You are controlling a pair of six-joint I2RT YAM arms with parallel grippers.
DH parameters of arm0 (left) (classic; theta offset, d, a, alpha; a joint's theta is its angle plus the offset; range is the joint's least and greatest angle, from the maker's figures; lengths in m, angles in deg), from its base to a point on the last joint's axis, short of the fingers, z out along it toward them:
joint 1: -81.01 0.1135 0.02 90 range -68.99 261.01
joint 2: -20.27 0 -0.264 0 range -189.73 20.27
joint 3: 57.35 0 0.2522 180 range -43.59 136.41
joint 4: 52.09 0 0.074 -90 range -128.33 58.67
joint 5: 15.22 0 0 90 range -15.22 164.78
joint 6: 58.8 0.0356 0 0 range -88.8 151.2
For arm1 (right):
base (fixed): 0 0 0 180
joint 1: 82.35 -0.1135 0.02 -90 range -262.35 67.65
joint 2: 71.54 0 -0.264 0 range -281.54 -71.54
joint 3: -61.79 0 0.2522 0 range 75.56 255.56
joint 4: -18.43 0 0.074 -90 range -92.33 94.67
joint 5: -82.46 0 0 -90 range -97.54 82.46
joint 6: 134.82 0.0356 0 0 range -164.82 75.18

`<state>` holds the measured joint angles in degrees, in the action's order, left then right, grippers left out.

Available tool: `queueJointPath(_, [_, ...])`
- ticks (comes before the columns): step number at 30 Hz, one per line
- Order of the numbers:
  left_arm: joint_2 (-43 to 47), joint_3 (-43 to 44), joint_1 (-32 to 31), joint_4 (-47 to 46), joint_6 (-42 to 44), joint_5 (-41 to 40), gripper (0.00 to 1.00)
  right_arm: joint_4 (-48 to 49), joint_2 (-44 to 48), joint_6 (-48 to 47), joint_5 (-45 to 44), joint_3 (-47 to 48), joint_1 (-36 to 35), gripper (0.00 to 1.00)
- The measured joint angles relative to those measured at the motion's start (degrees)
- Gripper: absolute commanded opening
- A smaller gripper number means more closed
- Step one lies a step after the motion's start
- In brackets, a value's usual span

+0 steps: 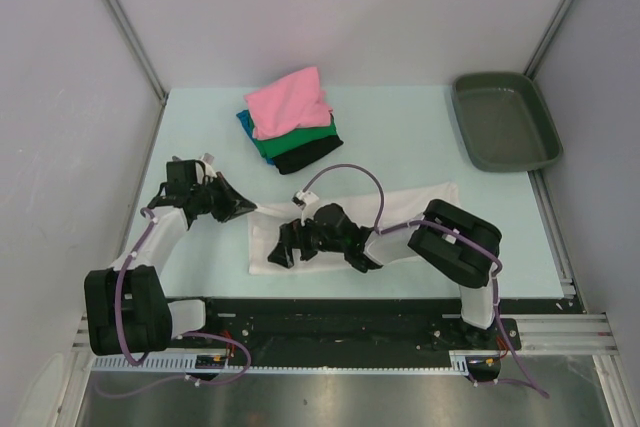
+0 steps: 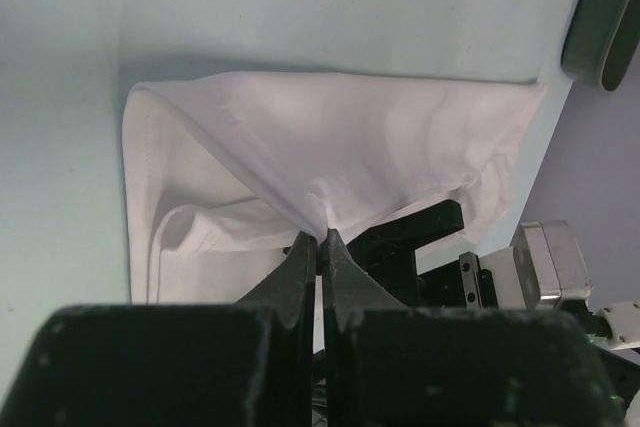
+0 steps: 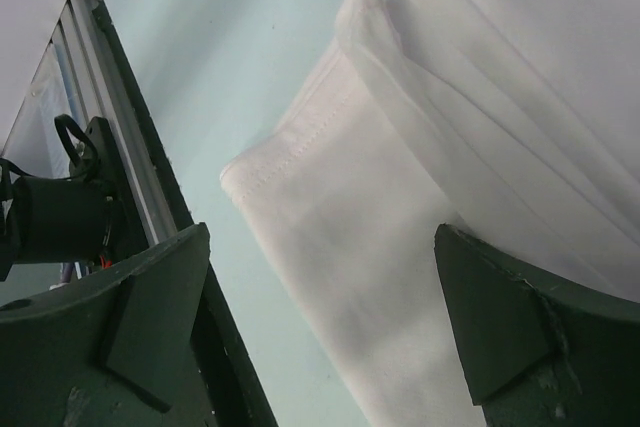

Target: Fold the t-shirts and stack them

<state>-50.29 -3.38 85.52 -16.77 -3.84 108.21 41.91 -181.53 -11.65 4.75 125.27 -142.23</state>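
A fold of the white t-shirt [image 2: 330,137] is pinched tight by the left jaws, and the right jaws are held wide over it, empty. It is spread on the pale bench [image 1: 400,137], in front of the stacked t-shirts [image 1: 290,119].

I see a plain white t-shirt [image 1: 400,205], no pattern, on my pale mint table [image 1: 400,137]. The rest are solid colours too: pink t-shirt [image 1: 290,99], teal-blue t-shirt [image 1: 245,123], green t-shirt [image 1: 290,142], black t-shirt [image 1: 305,159]. The tray [image 1: 505,122] is dark grey-green, my left gripper [image 2: 322,239] and right gripper [image 3: 320,317] are black, the arms [image 1: 165,237] are white with black joints, the cables [image 1: 345,169] are purple and the walls [image 1: 330,7] are pale grey.
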Motion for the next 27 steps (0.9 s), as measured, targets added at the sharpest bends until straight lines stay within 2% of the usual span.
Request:
queueJointPath(18, [0.02, 0.02, 0.00, 0.48, 0.68, 0.00, 0.00, 5.03, 0.55, -0.76, 0.52, -0.15, 2.05, 1.00])
queueJointPath(27, [0.02, 0.02, 0.00, 0.50, 1.20, 0.00, 0.00, 11.10, -4.81, 0.94, 2.45, -0.17, 4.98, 0.99])
